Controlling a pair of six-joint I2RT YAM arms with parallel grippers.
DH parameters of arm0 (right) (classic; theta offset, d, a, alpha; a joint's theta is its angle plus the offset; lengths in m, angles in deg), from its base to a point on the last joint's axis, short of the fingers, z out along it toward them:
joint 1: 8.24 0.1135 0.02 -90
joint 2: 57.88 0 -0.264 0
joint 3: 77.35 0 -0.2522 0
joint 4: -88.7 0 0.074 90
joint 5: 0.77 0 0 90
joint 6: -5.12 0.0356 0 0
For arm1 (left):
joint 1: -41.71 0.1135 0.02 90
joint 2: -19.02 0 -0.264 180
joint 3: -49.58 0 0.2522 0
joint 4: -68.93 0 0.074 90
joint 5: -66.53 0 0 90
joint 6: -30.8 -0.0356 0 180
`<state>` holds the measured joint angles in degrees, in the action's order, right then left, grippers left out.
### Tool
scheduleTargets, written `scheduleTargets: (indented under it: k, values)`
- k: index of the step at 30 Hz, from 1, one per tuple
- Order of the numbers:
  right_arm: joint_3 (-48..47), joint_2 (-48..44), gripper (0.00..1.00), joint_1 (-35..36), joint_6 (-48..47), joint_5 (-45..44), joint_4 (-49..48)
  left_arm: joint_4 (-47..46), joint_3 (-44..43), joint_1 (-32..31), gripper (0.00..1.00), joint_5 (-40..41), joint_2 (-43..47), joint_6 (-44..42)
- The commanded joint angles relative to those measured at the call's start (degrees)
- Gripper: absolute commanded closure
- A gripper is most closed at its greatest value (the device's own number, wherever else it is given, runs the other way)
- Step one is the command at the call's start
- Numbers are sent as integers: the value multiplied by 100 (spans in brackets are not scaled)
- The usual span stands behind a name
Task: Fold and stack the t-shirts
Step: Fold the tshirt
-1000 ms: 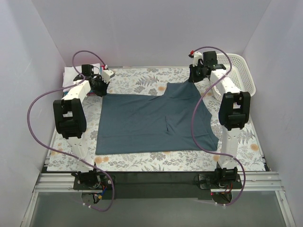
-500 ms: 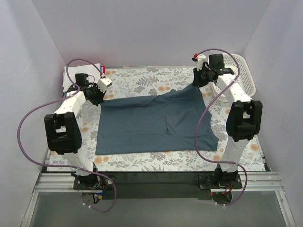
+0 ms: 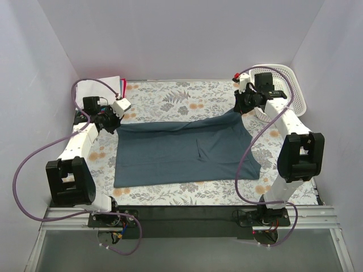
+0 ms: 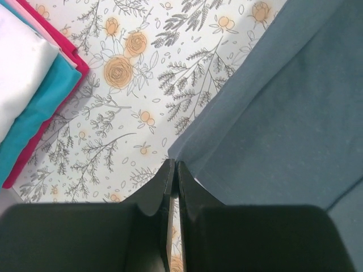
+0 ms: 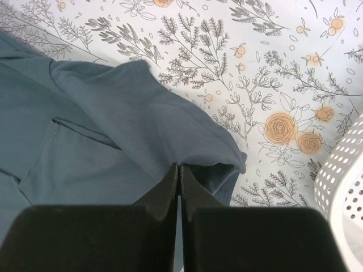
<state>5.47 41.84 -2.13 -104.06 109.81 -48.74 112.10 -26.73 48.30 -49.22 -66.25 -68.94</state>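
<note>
The dark slate-blue t-shirt [image 3: 181, 150] lies spread on the flowered table, its far edge lifted and pulled toward the near side. My left gripper [image 3: 112, 122] is shut on its far left corner [image 4: 180, 156]. My right gripper [image 3: 241, 107] is shut on its far right corner [image 5: 193, 153], which bunches over the jaws. The folded white [image 4: 17, 62], teal [image 4: 39, 107] and red [image 4: 68, 51] t-shirts lie stacked at the far left, seen in the left wrist view.
A white mesh basket [image 3: 286, 85] stands at the far right, its wall also in the right wrist view [image 5: 340, 175]. The folded white t-shirt lies on top of the stack at the far left corner. Walls close in the table on three sides.
Both grippers have moved toward the near side with the shirt's far corners, so the far edge of the shirt has come closer and the shirt looks shorter.
</note>
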Motion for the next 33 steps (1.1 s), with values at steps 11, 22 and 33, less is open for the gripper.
scheduleTargets:
  k: [11, 22, 33]
  values:
    - [809, -840, 99, -31, -297, 96, 21, 100, 585, 114, 100, 45, 731, -336]
    - [1354, -1175, 99, -31, -481, 78, 30, 267, 1068, 123, 100, 53, 1136, -371]
    - [1715, -1183, 99, -40, -525, 34, 21, 302, 1253, 123, 100, 80, 1250, -371]
